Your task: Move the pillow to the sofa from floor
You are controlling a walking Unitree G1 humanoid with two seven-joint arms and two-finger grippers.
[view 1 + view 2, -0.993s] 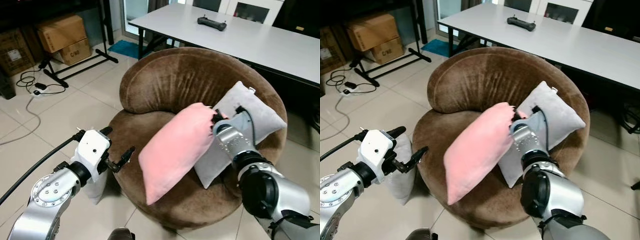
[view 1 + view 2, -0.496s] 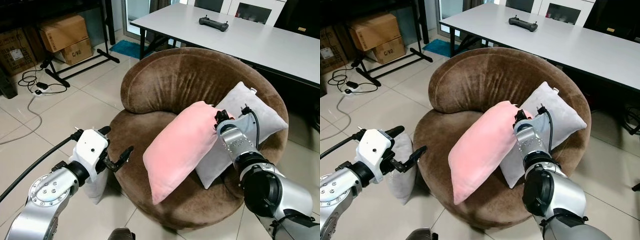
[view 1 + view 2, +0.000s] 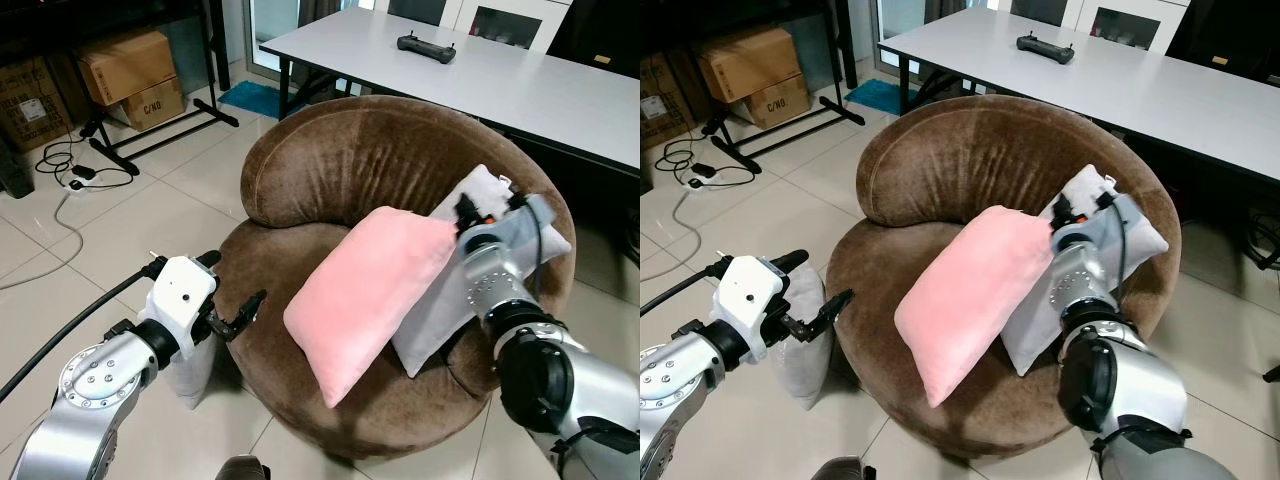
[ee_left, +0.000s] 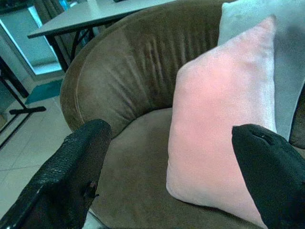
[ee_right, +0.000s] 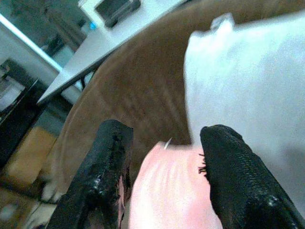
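Observation:
A pink pillow (image 3: pixel 365 290) rests tilted on the seat of the round brown sofa (image 3: pixel 340 160), leaning on a grey pillow (image 3: pixel 432 322) behind it. My right gripper (image 3: pixel 470 210) is open just above the pink pillow's upper corner (image 5: pixel 167 191); its fingers (image 5: pixel 224 162) stand apart and hold nothing. My left gripper (image 3: pixel 240 285) hangs open beside the sofa's left front edge, facing the pink pillow (image 4: pixel 219 124) across the seat.
A second grey pillow (image 3: pixel 800 350) stands on the tiled floor against the sofa's left side, behind my left arm. A white table (image 3: pixel 520 80) with a black controller (image 3: pixel 425 43) lies beyond the sofa. Cardboard boxes (image 3: pixel 125 65), a black stand (image 3: pixel 160 135) and cables (image 3: pixel 60 175) are at far left.
My right gripper has opened, let go of the pink pillow's corner and drawn back to the right. The pillow has settled lower on the seat. The left arm has stayed put.

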